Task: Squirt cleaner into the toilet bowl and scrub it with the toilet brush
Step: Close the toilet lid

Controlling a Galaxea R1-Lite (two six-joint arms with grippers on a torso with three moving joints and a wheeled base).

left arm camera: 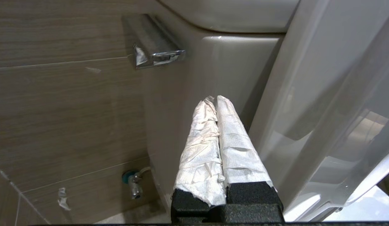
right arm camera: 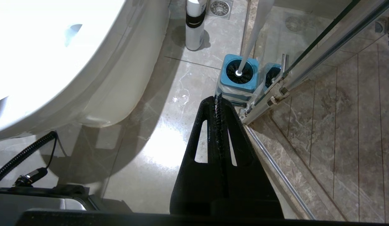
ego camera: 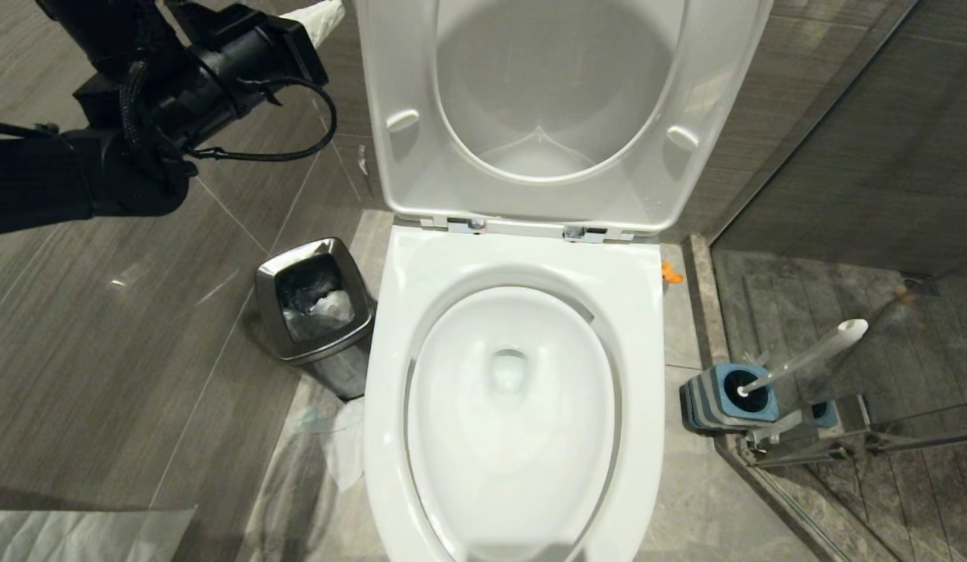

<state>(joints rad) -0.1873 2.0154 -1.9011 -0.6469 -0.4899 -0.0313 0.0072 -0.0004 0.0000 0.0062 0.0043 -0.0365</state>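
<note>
1. The left gripper, paper-wrapped fingers pressed together and holding nothing, is raised far left beside the toilet tank, near its chrome flush lever.
2. The right gripper, closed and empty, hangs low above the floor tiles.
3. The toilet bowl stands open at centre, seat and lid up.
4. The toilet brush sits in its blue-topped holder, right of the bowl.

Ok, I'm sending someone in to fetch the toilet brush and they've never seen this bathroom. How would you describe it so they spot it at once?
Start at the white toilet bowl; on its side away from the steel waste bin, the toilet brush stands on the floor against the glass shower partition. Its long whitish handle leans out of a square blue-topped holder, unlike the white bottle nearby.
</note>
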